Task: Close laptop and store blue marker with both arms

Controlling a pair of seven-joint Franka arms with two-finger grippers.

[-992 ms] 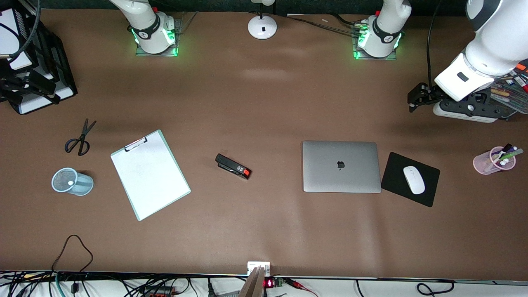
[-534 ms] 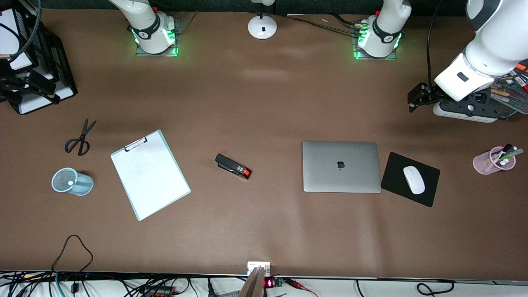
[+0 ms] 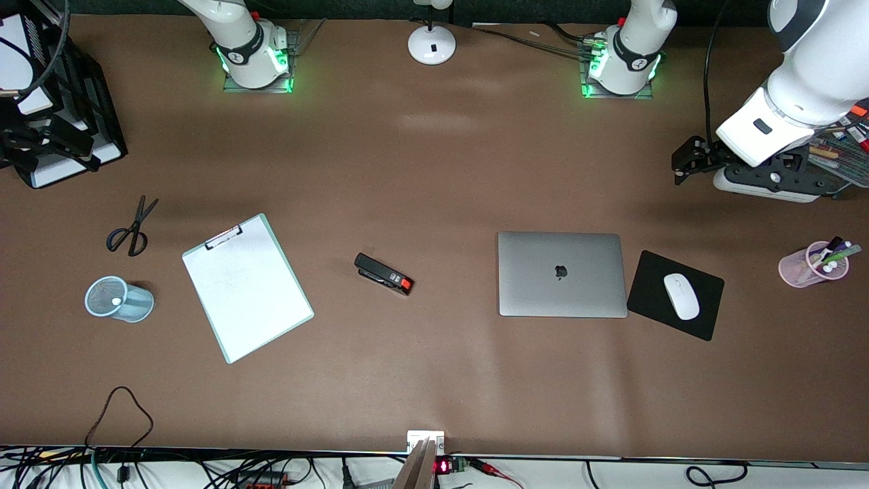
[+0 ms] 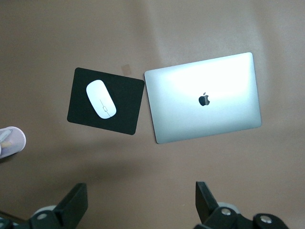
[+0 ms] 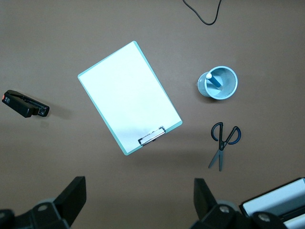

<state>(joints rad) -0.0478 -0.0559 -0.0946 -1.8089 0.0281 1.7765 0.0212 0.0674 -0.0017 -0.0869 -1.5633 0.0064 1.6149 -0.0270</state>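
Observation:
The silver-grey laptop (image 3: 562,274) lies closed on the brown table, apple logo up; it also shows in the left wrist view (image 4: 203,98). The blue marker (image 5: 215,81) stands in a light blue mesh cup (image 3: 119,299) toward the right arm's end, its white end (image 3: 117,301) showing. My left gripper (image 3: 687,160) is open and empty, up in the air over bare table beside a marker tray; its fingers (image 4: 76,200) frame bare table. My right gripper (image 3: 37,144) is open and empty over the black file tray; in its wrist view (image 5: 139,193) it frames bare table.
A white clipboard (image 3: 247,287) and black stapler (image 3: 383,274) lie between cup and laptop, scissors beside the cup. A white mouse (image 3: 681,296) sits on a black pad (image 3: 652,272) beside the laptop. A pink pen cup (image 3: 808,265), lamp base (image 3: 432,45) and cable (image 3: 121,407) are around.

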